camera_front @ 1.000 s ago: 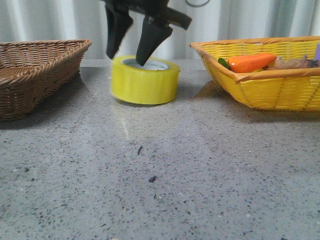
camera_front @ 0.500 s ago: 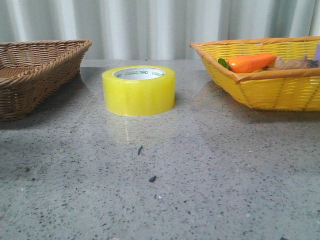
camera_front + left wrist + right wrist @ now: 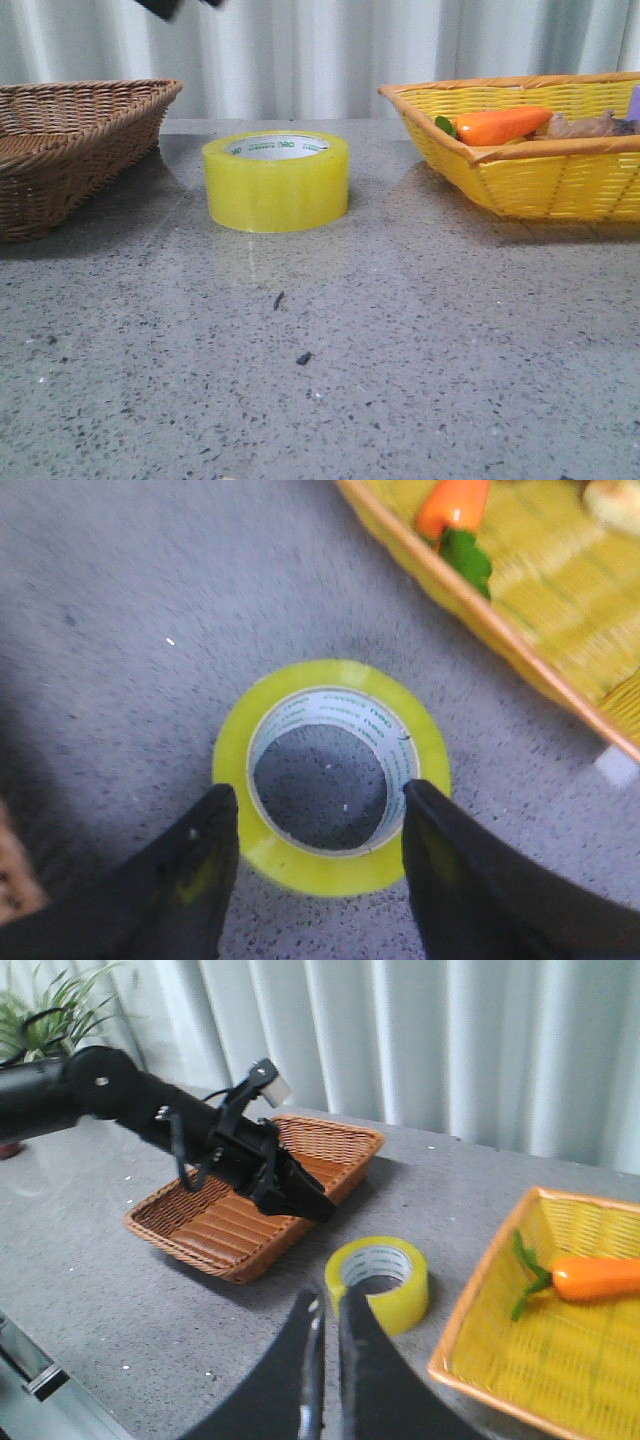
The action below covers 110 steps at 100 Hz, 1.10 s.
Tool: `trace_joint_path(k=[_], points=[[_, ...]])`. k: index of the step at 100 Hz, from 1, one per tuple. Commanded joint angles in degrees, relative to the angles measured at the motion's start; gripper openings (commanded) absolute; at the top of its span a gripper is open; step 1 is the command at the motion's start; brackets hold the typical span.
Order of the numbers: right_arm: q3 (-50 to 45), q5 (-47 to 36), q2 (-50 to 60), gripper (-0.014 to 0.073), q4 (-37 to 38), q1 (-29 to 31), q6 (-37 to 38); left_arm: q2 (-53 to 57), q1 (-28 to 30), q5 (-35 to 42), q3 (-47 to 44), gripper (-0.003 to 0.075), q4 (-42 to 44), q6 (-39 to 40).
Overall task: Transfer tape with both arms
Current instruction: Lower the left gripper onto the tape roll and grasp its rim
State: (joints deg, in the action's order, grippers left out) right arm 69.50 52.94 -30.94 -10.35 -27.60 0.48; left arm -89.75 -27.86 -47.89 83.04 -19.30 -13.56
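With the tape (image 3: 276,180) lying flat at centre frame between the two baskets, the roll could be knocked aside if the left gripper (image 3: 318,825), spread wide above it, is lowered off-centre, while the right gripper (image 3: 328,1345) is held nearly closed and empty.

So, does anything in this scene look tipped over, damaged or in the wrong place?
Nothing stands out. The tape lies flat on the table between the brown basket and the yellow basket, and the toy carrot rests inside the yellow one.
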Motion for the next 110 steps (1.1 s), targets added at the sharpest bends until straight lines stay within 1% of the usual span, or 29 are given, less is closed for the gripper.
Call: trace_joint_path(k=[1, 7, 14, 23, 30, 36, 56, 81, 86, 91, 95, 97, 98, 101, 103, 110], points=[[-1.50, -5.04, 2.88, -0.0050, 2.09, -0.10, 2.68, -3.97, -0.43, -3.94, 7.74, 0.0330, -1.00, -0.23], [-1.54, -3.96, 4.13, -0.0050, 2.09, -0.10, 2.77, -7.53, -0.43, -6.79, 11.36, 0.0333, -1.00, -0.23], [-1.43, -2.96, 4.76, -0.0050, 1.98, -0.10, 2.82, -10.10, -0.43, -7.59, 13.55, 0.0347, -0.71, -0.23], [-1.35, -1.01, 4.76, -0.0050, 1.74, -0.10, 4.74, -11.65, -0.43, -7.25, 13.85, 0.0386, 2.51, -0.13], [-1.35, -0.06, 4.62, -0.0050, 1.37, -0.10, 4.76, -12.37, -0.43, -7.22, 13.85, 0.0426, 6.73, 1.28], [-1.35, 0.19, 4.62, -0.0050, 1.37, -0.10, 4.76, -12.79, -0.29, -6.96, 13.85, 0.0447, 7.97, 2.09], [-1.45, -1.21, 4.52, -0.0050, 1.37, -0.10, 4.76, -15.06, 0.17, -5.32, 13.37, 0.0445, 3.58, 1.97], [-1.45, -1.37, 3.08, -0.0050, 1.37, -0.10, 4.76, -18.68, 0.06, -5.09, 13.34, 0.0437, 3.34, 1.97], [-1.45, -1.13, 2.95, -0.0050, 1.37, -0.10, 4.76, -18.95, 0.06, -5.09, 13.34, 0.0405, 3.34, 1.97], [-1.45, -1.14, 2.69, -0.0050, 1.37, -0.10, 4.76, -19.04, 0.06, -5.09, 13.34, 0.0323, 3.34, 1.97], [-1.45, -1.14, 2.59, -0.0050, 1.37, -0.10, 4.76, -19.04, 0.06, -5.22, 13.34, 0.0216, 3.34, 1.97], [-1.45, -1.14, 2.59, -0.0050, 1.37, -0.10, 4.76, -18.92, 0.06, -5.48, 13.34, 0.0132, 3.34, 1.97], [-1.45, -1.14, 2.48, -0.0050, 1.37, -0.10, 4.76, -18.92, 0.06, -5.47, 13.34, 0.0132, 3.34, 1.97], [-1.45, -1.25, 2.36, -0.0050, 1.37, -0.10, 4.76, -18.82, 0.06, -5.72, 13.60, 0.0022, 3.34, 1.97], [-1.45, -1.25, 2.36, -0.0050, 1.37, -0.10, 4.76, -18.51, 0.06, -5.84, 13.73, -0.0020, 3.34, 1.72], [-1.45, -1.61, 2.26, -0.0050, 1.37, -0.10, 4.76, -17.22, 0.17, -6.51, 15.22, -0.0020, 3.34, 1.31]])
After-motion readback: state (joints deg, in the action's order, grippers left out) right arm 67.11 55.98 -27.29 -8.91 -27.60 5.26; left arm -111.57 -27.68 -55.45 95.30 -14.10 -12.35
